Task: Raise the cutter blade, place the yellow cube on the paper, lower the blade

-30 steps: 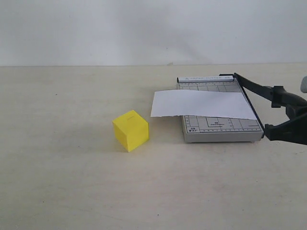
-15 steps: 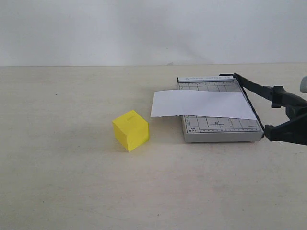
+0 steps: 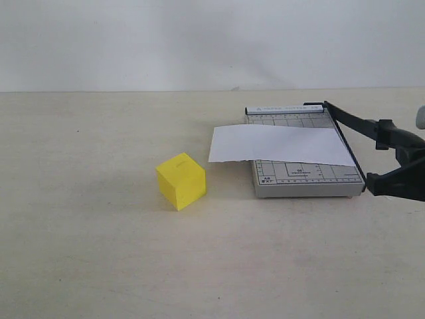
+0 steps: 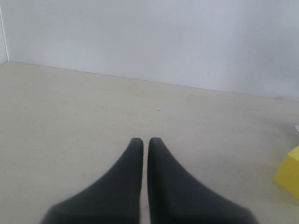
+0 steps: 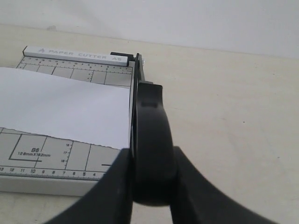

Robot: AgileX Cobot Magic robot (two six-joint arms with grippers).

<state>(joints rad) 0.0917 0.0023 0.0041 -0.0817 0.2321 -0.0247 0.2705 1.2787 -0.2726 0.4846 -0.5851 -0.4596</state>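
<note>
The yellow cube [image 3: 180,181] stands on the table left of the grey cutting board [image 3: 305,176]. Its edge also shows in the left wrist view [image 4: 289,175]. The white paper [image 3: 279,145] lies across the board and overhangs its left side. The cutter blade [image 3: 348,118] slants slightly up from its hinge at the board's far right corner. My right gripper [image 3: 378,156] is shut on the blade's thick black handle [image 5: 149,135], one finger on each side. My left gripper [image 4: 145,141] is shut and empty over bare table, out of the exterior view.
The pale table [image 3: 99,252] runs back to a white wall [image 3: 199,40]. The board carries a white "PAPER CUTTER" bar [image 5: 74,54] along its far edge, and the paper [image 5: 60,102] covers its middle.
</note>
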